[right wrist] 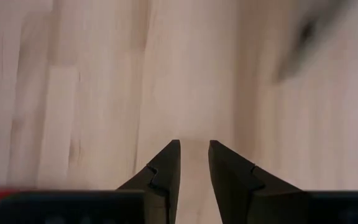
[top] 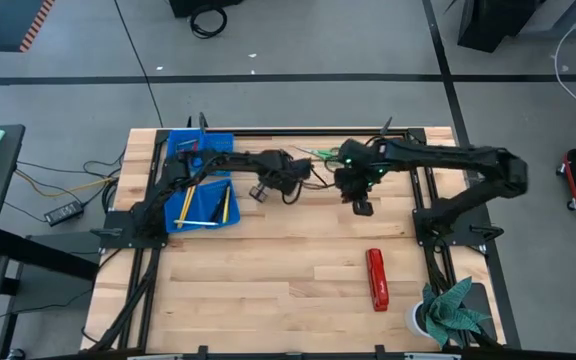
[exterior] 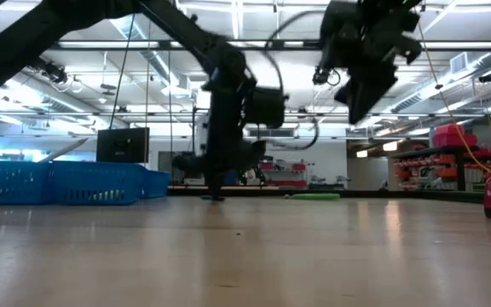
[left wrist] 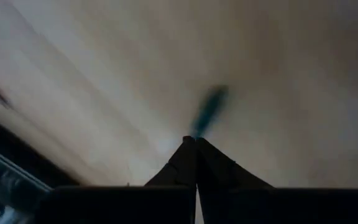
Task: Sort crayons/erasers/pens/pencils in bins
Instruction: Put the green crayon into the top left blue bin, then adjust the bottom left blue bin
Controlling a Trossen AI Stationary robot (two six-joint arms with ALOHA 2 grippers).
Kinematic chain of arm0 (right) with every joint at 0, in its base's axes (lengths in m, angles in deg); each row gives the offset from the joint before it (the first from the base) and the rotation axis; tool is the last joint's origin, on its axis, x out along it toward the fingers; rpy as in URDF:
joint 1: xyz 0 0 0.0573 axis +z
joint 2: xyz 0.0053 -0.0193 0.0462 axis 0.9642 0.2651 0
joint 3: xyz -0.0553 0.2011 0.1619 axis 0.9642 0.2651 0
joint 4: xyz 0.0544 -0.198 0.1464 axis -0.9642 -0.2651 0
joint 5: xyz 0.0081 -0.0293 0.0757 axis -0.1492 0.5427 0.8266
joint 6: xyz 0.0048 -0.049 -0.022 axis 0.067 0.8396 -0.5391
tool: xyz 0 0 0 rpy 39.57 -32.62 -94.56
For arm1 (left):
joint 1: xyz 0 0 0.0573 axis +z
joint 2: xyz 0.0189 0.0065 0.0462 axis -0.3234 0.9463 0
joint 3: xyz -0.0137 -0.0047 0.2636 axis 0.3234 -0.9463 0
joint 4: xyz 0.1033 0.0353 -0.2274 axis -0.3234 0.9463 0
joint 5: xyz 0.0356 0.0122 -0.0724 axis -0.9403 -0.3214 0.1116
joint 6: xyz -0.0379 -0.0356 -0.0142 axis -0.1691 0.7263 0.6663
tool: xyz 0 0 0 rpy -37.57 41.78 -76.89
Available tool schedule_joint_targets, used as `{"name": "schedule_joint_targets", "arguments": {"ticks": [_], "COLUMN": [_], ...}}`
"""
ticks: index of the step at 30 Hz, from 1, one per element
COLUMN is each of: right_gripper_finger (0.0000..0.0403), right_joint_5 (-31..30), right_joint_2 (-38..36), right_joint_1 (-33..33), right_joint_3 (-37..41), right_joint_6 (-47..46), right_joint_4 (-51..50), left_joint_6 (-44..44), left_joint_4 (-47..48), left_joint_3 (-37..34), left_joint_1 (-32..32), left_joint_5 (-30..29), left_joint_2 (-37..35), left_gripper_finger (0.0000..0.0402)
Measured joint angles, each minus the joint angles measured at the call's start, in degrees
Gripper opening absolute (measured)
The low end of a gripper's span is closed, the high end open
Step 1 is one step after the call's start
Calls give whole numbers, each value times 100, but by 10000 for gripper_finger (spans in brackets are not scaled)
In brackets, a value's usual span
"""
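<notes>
The blue bins (top: 196, 178) stand at the table's far left, also seen in the low view (exterior: 58, 183), with yellow pencils (top: 184, 204) in the near one. My left gripper (top: 259, 192) is just right of the bins, low over the wood, pointing steeply down and shut (left wrist: 194, 140). A dark greenish stick (left wrist: 207, 111), blurred, lies on the table just beyond its tips. Nothing shows between those fingers. My right gripper (top: 362, 206) hangs higher, right of the table's middle. It is open (right wrist: 194, 146) over bare wood with nothing between its fingers. My left gripper's shut fingertips (left wrist: 190, 144) stand at the near end of the dark stick; whether they touch it I cannot tell.
Green-handled scissors (top: 320, 153) lie near the far edge, between the two arms. A red stapler (top: 376, 278) lies at the near right, and a white cup with a green plant (top: 450, 312) stands at the near right corner. Bare wood fills the near middle.
</notes>
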Motion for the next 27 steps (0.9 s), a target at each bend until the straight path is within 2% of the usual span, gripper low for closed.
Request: {"name": "schedule_joint_targets", "arguments": {"ticks": [1, 6, 8, 11, 17, 19, 23, 25, 27], "right_gripper_finger": [90, 90, 90, 90, 90, 90, 90, 90, 90], "right_joint_5": [-77, -603, -763, -799, -838, -837, -860, -868, -866], "right_joint_2": [-185, -987, -1225, -1471, -1437, -1291, -961, -818, -697], "right_joint_1": [10, 41, 48, 47, 135, 185, 267, 317, 365], "right_joint_3": [0, 0, 0, 0, 155, 283, 571, 744, 899], "right_joint_6": [-71, -384, -478, -548, -624, -626, -646, -686, -748], "right_joint_4": [76, 325, 398, 557, 923, 951, 1048, 1192, 1369], "left_joint_6": [99, 475, 478, 515, 1347, 1634, 2205, 2564, 3063], "left_joint_4": [52, 201, 258, 548, 2027, 2370, 2684, 2751, 2837], "left_joint_3": [98, 400, 433, 570, 1309, 1467, 1559, 1559, 1568], "left_joint_1": [-84, -481, -704, -997, -1128, -1125, -1081, -1018, -936], "left_joint_5": [188, 1859, 2153, 2059, 1835, 1786, 1330, 1349, 1636], "left_joint_2": [-31, -122, -122, -127, -244, -493, -1280, -1749, -2183], "left_gripper_finger": [6, 9, 5, 7, 5, 5, 11, 12, 13]}}
